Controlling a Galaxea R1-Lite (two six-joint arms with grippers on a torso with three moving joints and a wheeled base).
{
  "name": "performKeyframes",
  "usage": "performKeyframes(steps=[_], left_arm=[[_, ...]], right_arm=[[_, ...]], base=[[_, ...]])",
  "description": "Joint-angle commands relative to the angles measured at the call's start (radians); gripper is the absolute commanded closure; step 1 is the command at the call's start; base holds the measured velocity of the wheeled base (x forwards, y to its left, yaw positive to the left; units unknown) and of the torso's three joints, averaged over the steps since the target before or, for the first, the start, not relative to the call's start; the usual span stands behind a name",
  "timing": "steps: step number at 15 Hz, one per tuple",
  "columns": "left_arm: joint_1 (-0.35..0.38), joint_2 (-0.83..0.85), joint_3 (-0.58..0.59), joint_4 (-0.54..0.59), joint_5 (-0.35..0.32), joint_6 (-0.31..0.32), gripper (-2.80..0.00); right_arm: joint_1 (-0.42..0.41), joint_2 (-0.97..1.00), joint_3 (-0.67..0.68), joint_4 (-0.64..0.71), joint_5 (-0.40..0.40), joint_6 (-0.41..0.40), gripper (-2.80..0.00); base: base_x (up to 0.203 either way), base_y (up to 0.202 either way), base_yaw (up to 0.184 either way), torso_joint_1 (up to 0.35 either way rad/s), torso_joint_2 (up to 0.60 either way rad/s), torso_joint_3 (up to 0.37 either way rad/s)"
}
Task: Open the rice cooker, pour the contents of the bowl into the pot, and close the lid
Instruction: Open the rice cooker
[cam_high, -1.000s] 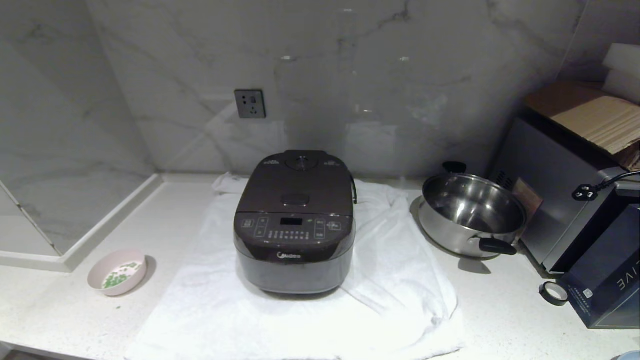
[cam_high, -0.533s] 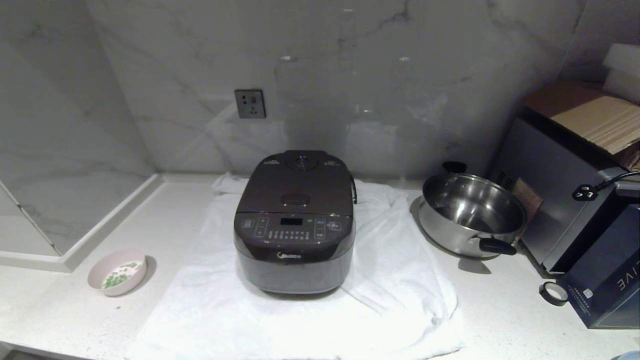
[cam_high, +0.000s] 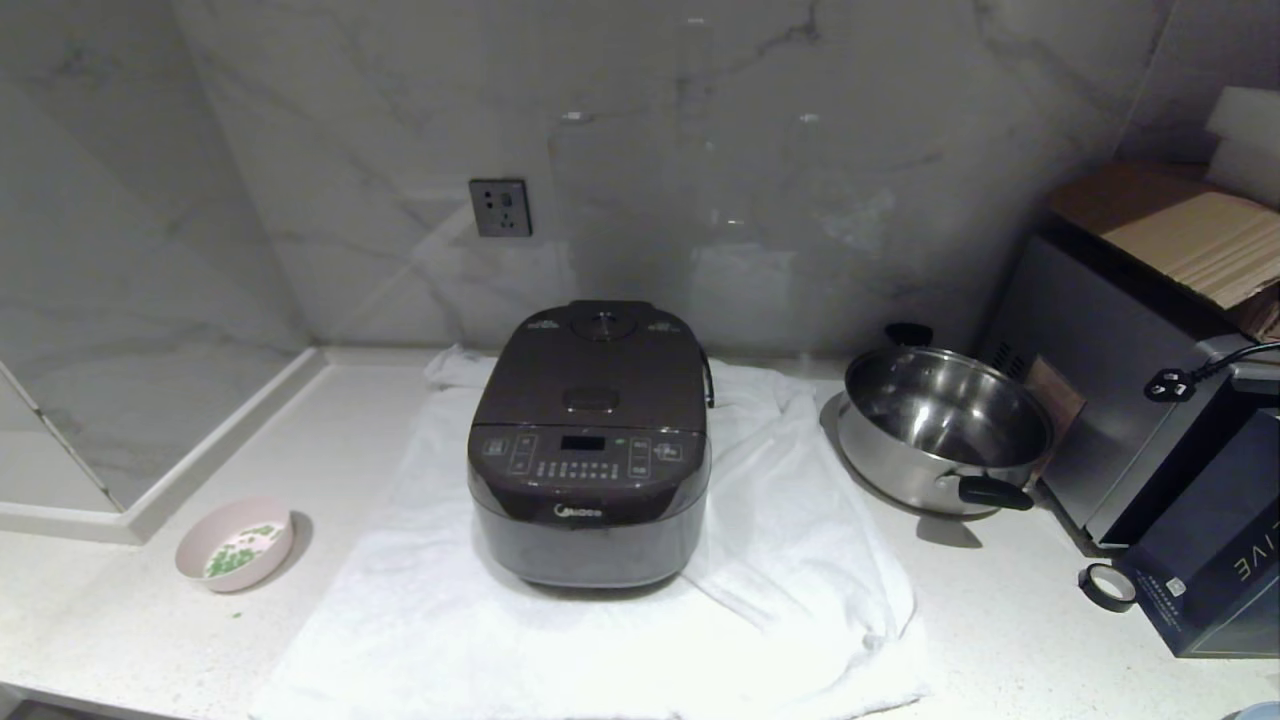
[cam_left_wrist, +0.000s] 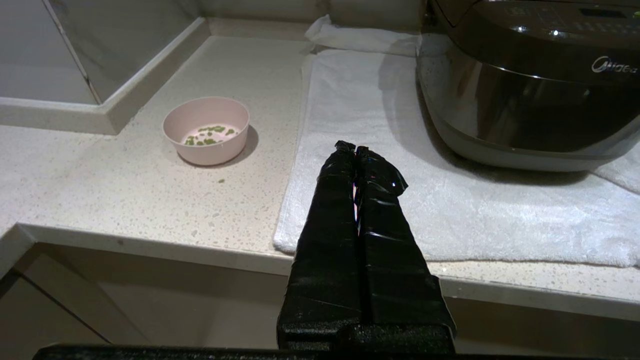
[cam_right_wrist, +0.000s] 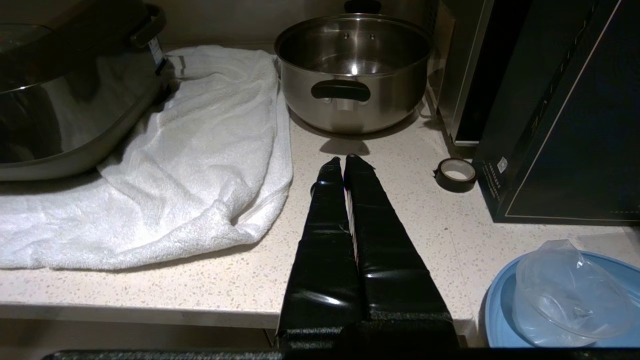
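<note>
At counter's front edge: both grippers parked, fingers pressed together, nothing held.

Nearest, left gripper (cam_left_wrist: 356, 150) in glossy black wrap, over rumpled white terry towel (cam_high: 780, 560); right gripper (cam_right_wrist: 343, 161) over speckled stone counter (cam_high: 1000, 620), near a tape roll (cam_right_wrist: 455, 174). Further in, small round pale pink bowl (cam_high: 235, 542) with green bits (cam_high: 240, 550) at left; rounded dark brown rice cooker (cam_high: 590, 450) mid-towel, lid (cam_high: 595, 370) down; shiny steel pan (cam_high: 940, 430) at right. Behind, veined marble wall, socket (cam_high: 500, 207).

approach the bowl (cam_high: 235, 544) over open counter (cam_high: 130, 620) to its front. the rice cooker (cam_high: 590, 450) is flanked closely by the steel pan (cam_high: 940, 430) on your right.
</note>
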Motion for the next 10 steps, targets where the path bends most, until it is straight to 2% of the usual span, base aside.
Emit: performKeyframes(steps=[1,10], left_arm=[[0.000,-0.002,0.000,0.000,0.000,0.000,0.00],[0.000,-0.002,0.000,0.000,0.000,0.000,0.00]], right_arm=[[0.000,0.000,0.002,0.000,0.000,0.000,0.00],[0.000,0.000,0.002,0.000,0.000,0.000,0.00]], base=[[0.000,0.000,0.000,0.000,0.00,0.000],[0.000,0.000,0.000,0.000,0.00,0.000]])
